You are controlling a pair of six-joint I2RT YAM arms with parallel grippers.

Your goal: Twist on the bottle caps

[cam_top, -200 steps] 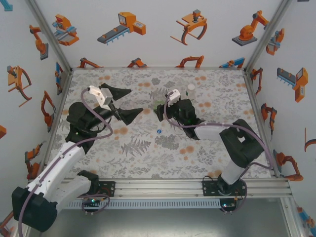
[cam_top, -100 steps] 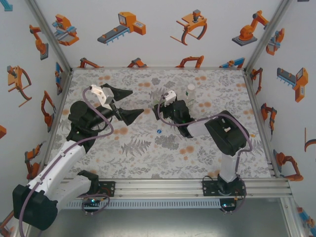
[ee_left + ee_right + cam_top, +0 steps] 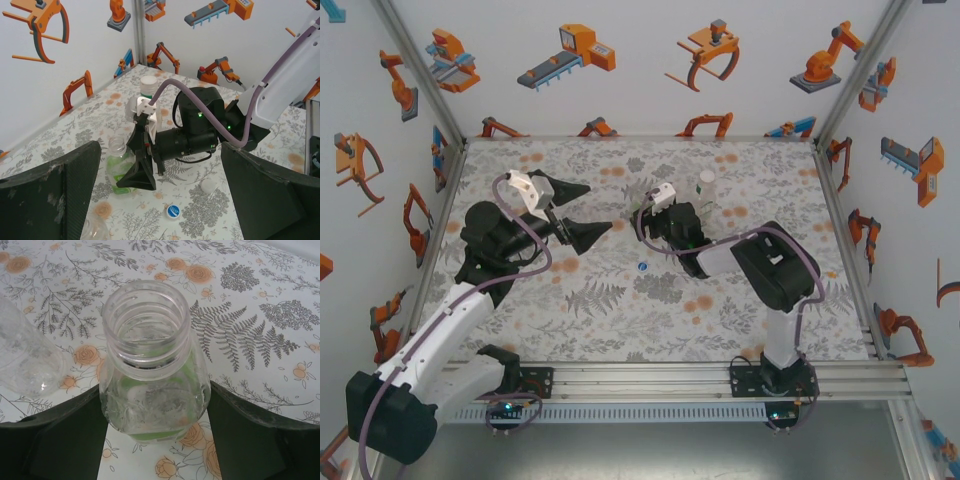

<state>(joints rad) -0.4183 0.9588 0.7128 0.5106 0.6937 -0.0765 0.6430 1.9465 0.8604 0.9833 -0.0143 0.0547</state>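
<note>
The floral table (image 3: 570, 320) carries both arms. The left gripper (image 3: 600, 207) hangs above it with its fingers (image 3: 50, 200) spread wide and nothing between them, facing the right gripper (image 3: 642, 216) at mid-table. The right wrist and its purple cable (image 3: 176, 83) hide the table behind them. The right fingers (image 3: 55, 440) are pressed against both sides of the green bottle (image 3: 155, 390). It stands upright and uncapped, with its threaded neck open and a greenish tint low down. A tall bottle (image 3: 148, 86) stands behind it, and a clear bottle (image 3: 25, 360) lies just beside it. A white cap (image 3: 206, 186) and a blue cap (image 3: 173, 211) lie loose nearby.
</note>
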